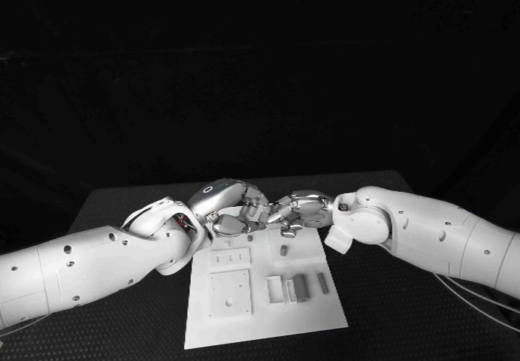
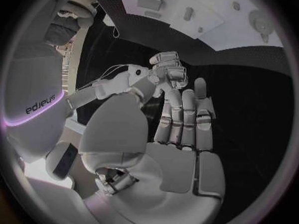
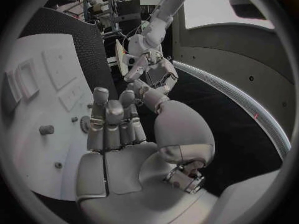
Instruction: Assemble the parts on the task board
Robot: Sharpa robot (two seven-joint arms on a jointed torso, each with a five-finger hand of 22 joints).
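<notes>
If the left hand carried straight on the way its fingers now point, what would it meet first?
Most likely the right hand. In the head view the left hand points across the far edge of the task board, and the two hands already look almost touching, though depth there is hard to judge.

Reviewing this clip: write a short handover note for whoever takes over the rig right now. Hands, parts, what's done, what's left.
Left hand: over the far end of the task board, fingers straight and together in its wrist view, holding nothing.
Right hand: close beside it, fingers likewise straight, holding nothing.
Parts: grey blocks stand side by side near the board's middle; a small peg stands further back.
Done: cannot tell which parts are seated.
Left: neither hand has a part; assembly appears still ahead.
</notes>
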